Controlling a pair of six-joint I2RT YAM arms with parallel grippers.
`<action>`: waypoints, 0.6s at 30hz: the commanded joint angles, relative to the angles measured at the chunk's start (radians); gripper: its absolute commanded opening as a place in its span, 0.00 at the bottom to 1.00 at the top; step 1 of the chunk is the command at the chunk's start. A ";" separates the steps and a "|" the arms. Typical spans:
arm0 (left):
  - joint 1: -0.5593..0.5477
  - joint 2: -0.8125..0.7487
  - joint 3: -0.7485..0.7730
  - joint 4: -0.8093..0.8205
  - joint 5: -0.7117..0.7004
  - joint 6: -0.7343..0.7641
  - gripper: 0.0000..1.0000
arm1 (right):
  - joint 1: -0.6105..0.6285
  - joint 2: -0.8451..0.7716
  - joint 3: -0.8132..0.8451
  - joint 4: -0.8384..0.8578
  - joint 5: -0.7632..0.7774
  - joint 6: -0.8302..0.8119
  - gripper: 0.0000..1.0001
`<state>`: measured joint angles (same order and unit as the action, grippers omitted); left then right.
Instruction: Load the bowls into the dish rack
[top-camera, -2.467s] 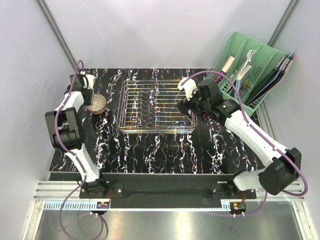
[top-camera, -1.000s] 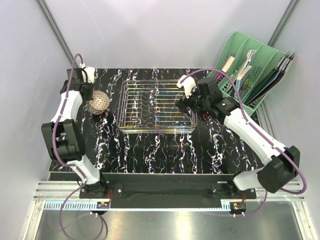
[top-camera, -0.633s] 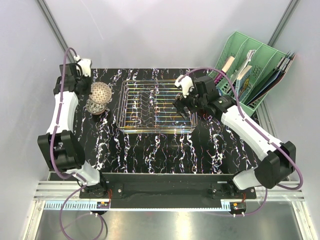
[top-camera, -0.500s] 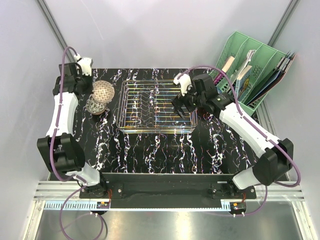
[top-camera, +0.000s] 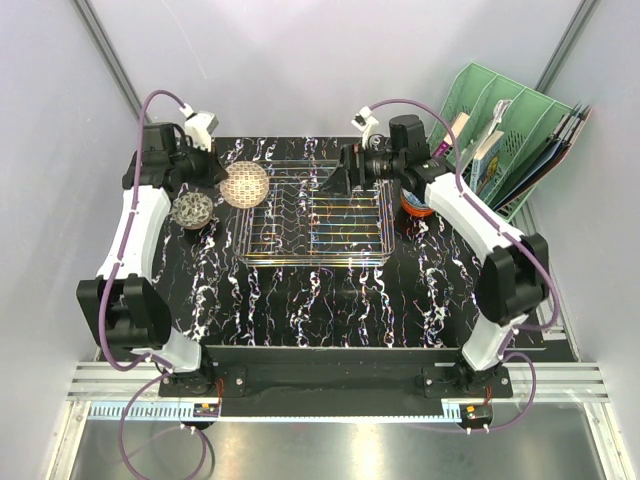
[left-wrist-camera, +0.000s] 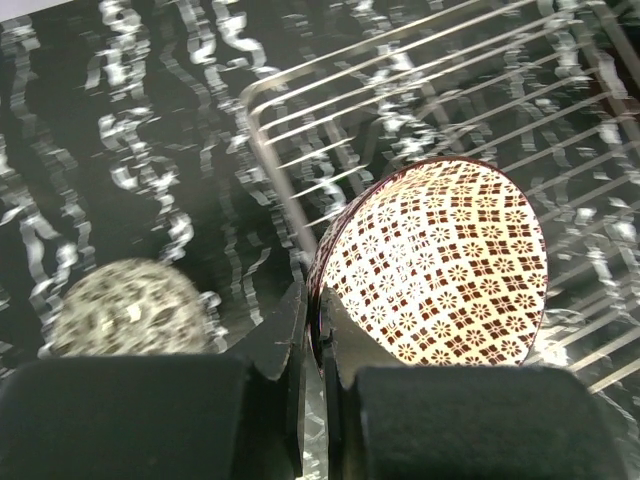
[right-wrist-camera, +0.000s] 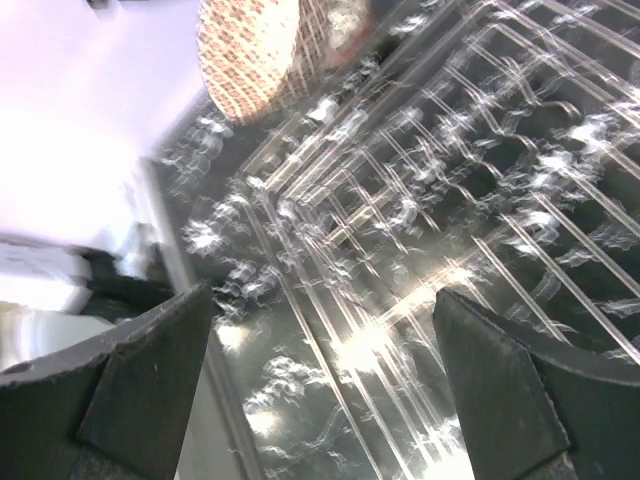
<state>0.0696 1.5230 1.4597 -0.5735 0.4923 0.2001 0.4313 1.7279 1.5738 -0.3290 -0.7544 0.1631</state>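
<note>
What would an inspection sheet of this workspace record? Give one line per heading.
Surface: black marbled table, nothing spilled seen.
Job's things: dish rack holds no bowls; patterned bowl held tilted at its left edge; second bowl on the table left of it; orange-red bowl to its right, partly hidden.
Clutter: green organiser with papers, back right.
Grippers: left gripper shut on the patterned bowl's rim; right gripper open, empty, above the rack.
Cables: purple cable loops along each arm.
Surroundings: pale walls; metal rails along the walls and front edge.
</note>
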 joint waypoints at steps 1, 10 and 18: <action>-0.031 -0.020 0.010 0.135 0.141 -0.070 0.00 | -0.049 0.094 0.029 0.319 -0.287 0.356 1.00; -0.099 0.040 -0.021 0.333 0.313 -0.188 0.00 | -0.080 0.261 0.008 0.878 -0.392 0.817 1.00; -0.172 0.089 -0.012 0.440 0.397 -0.266 0.00 | -0.080 0.349 0.031 1.024 -0.392 0.940 1.00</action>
<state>-0.0746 1.6104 1.4223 -0.2897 0.7799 0.0044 0.3485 2.0567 1.5650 0.5488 -1.1168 1.0092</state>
